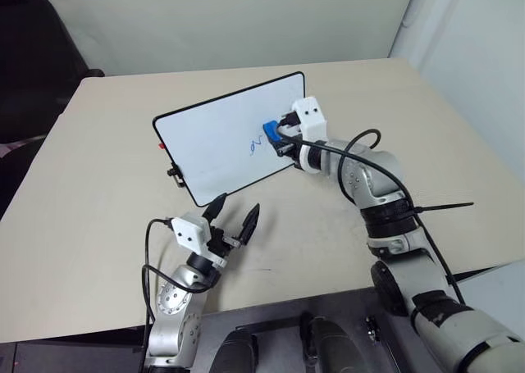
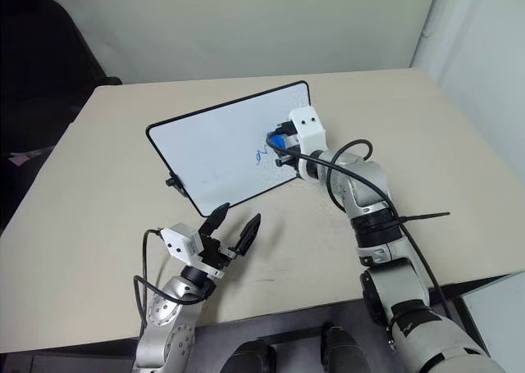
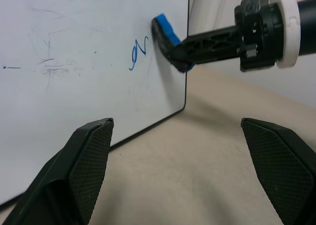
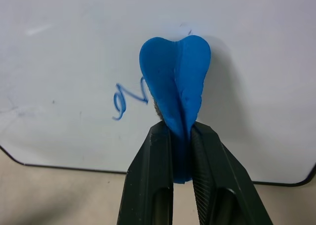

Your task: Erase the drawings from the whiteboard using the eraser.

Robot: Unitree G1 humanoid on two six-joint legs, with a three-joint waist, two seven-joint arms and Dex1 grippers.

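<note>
Here, at centre frame, your right gripper [image 1: 275, 137] pinches the blue eraser [image 4: 175, 84] tight, pressing it on the whiteboard [image 1: 215, 135] just beside the blue drawings [image 1: 256, 144]. Lower left, your left gripper [image 1: 234, 217] hangs open and empty over the table [image 1: 90, 184].
</note>
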